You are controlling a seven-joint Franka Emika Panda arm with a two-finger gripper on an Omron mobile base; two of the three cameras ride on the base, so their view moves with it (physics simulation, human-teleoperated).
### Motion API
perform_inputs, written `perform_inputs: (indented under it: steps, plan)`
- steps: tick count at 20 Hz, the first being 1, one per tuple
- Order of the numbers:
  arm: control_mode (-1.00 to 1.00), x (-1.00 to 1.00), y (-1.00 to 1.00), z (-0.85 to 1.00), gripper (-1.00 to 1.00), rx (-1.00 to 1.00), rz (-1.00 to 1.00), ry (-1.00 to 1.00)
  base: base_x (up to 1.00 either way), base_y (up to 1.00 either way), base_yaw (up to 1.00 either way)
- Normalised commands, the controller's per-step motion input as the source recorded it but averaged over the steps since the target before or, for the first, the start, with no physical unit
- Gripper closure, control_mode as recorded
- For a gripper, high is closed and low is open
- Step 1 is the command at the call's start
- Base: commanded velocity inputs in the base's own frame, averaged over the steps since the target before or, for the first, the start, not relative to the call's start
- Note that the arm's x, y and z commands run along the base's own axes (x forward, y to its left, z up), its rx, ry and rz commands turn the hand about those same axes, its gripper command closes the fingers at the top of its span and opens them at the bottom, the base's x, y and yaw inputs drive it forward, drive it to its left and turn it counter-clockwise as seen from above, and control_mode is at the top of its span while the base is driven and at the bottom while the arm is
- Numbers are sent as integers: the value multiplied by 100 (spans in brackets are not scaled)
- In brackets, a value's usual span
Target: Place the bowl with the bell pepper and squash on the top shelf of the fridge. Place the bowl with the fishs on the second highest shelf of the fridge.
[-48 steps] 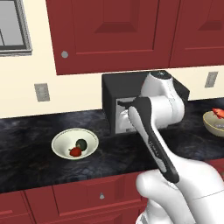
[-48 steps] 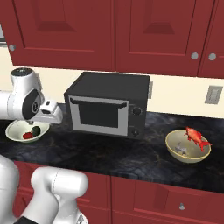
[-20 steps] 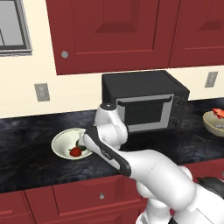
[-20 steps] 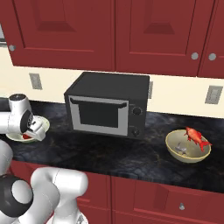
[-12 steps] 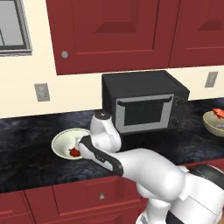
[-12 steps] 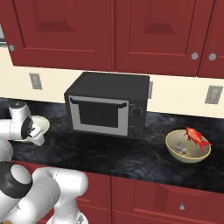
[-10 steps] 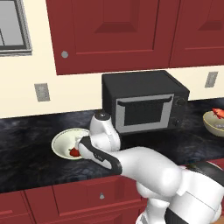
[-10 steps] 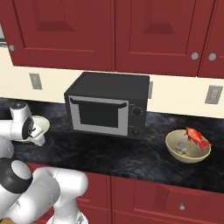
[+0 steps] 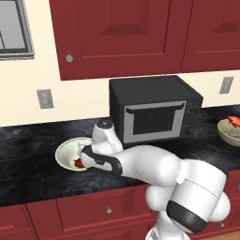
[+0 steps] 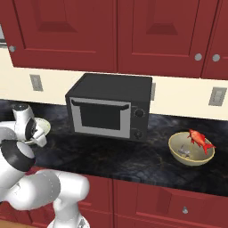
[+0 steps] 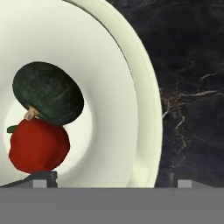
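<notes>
Fingers: we hold the fingers (image 11: 111, 183) spread wide, gripping nothing, straddling the rim for a pinch.
Bowl: wide off-white bowl (image 11: 127, 109) rests on the dark marbled bench (image 11: 192, 65), left of the black microwave (image 9: 154, 110).
Contents: red bell pepper (image 11: 38, 145) touches dark green squash (image 11: 49, 92).
</notes>
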Motion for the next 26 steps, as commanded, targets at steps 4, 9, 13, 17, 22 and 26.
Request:
perform_inputs:
  steps: [4,9,13,17,22,26]
  plan:
    - [-100,5,5,-46,100,0,-3,2,0,0,0]
    - [-100,-1,-1,-5,100,0,0,0,0,0,0]
    - [-100,-3,0,0,100,0,0,-1,0,0,0]
    - [-100,-55,-47,27,100,0,-10,-9,0,0,0]
    - [-100,-98,-84,61,100,0,-15,-17,0,0,0]
    - [-100,-100,-100,57,100,0,-12,-30,0,0,0]
